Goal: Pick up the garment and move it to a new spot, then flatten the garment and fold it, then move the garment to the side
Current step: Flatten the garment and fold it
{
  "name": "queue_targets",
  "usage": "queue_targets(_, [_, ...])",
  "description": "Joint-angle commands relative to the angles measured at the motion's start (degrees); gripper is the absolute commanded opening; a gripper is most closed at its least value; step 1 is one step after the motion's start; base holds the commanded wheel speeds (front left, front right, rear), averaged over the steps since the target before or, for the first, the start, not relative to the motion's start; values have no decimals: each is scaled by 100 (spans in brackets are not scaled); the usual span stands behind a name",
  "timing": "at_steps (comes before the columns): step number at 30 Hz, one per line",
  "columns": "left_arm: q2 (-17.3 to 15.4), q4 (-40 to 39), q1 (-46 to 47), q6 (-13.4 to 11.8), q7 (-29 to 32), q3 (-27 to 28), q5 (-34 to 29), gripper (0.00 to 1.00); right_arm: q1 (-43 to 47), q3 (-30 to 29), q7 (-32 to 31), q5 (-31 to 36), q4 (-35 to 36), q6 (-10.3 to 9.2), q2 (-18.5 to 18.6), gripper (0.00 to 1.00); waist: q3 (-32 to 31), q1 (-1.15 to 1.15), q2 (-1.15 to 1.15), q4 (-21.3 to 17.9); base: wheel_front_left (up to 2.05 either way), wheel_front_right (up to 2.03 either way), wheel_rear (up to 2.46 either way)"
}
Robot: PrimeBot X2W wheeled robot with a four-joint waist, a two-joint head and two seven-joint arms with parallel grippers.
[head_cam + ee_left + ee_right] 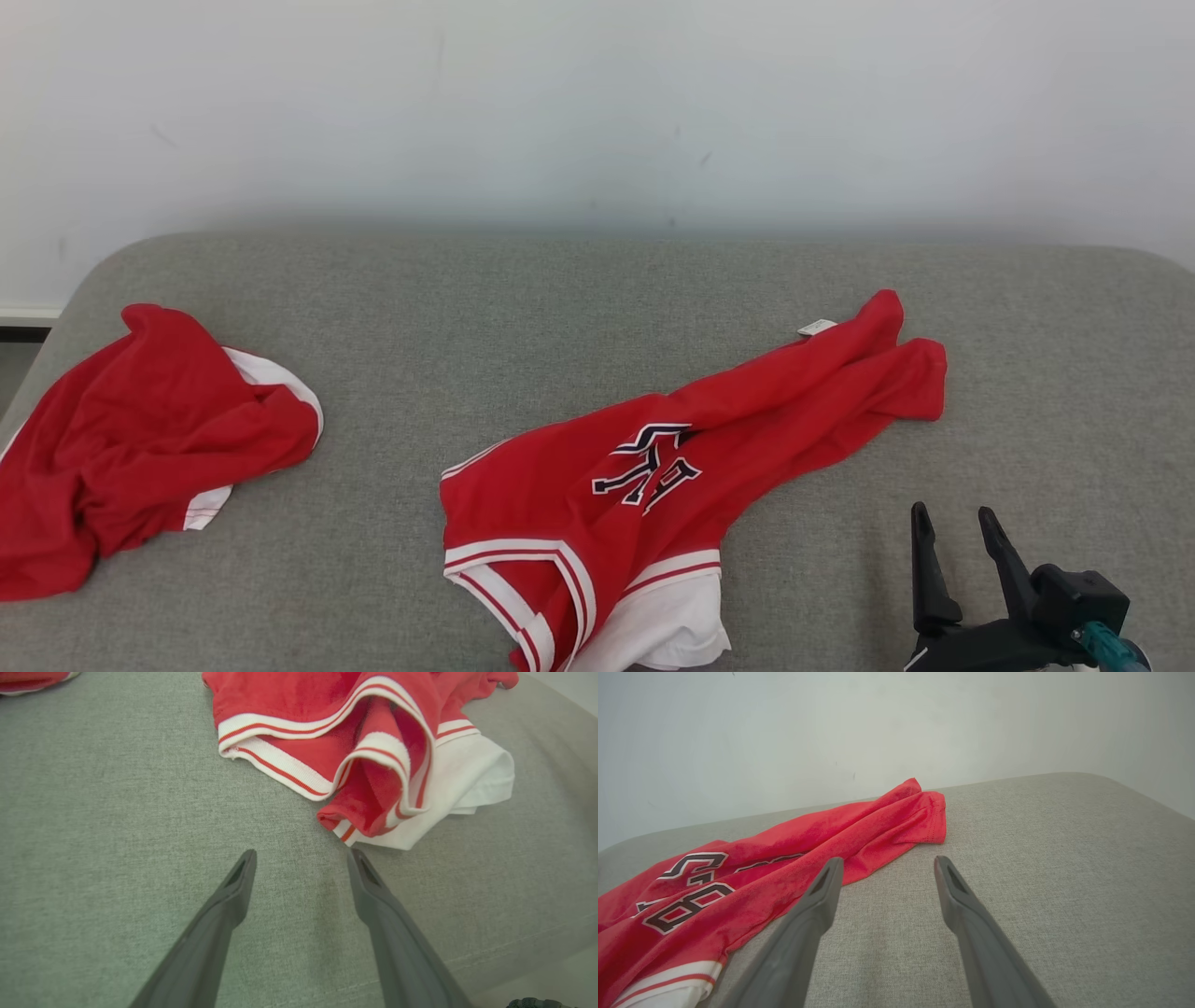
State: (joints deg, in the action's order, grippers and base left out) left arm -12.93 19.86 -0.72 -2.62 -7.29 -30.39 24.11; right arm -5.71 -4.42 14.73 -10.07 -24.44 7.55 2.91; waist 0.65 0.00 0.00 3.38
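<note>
Holding my left pincer [301, 858] spread wide and empty, low over the cushion, I have the red jersey [299, 700] just ahead, its striped white trim nearest my right finger. My right pincer [887, 863] is parted and empty too, with the jersey's bunched far end beyond its left finger. I judge the jersey light, limp and slightly slick, so I'd pinch the ribbed trim. Outward lie the grey woven padding [597, 299], a second red garment [140, 439] well off, and a pale wall [597, 93].
</note>
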Motion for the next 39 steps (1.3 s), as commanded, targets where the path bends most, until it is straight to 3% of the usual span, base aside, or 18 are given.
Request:
queue_targets(1, [-40,-77,-101,-20,12,-19,-18,100,40,-17,36,-37,26,-13,-3,100,20,0,0,24,0,0,0])
queue_targets(11, [51,-484,37,43,-31,-365,-274,100,-68,13,45,-65,-62,-13,-3,100,36,0,0,118,0,0,0])
queue_targets(18, [292,146,603,284,-120,-462,-206,100,-140,84,49,-53,-138,-13,-3,100,35,0,0,37,0,0,0])
queue_targets(19, [295,319,677,327,-101,-513,-231,49,-165,89,48,-54,-145,-13,-2,100,38,0,0,6,0,0,0])
queue_targets(21, [411,752,877,433,-199,-500,-148,0,-226,82,50,-42,-139,-13,-1,100,54,0,0,-94,0,0,0])
queue_targets(28, [449,1045,1268,500,-507,-197,60,0,-179,-7,55,-5,-119,-13,-5,100,102,0,0,-146,0,0,0])
queue_targets(39, [-236,1184,2250,480,-634,451,170,0,-360,161,52,-90,-205,-13,1,100,188,0,0,-301,0,0,0])
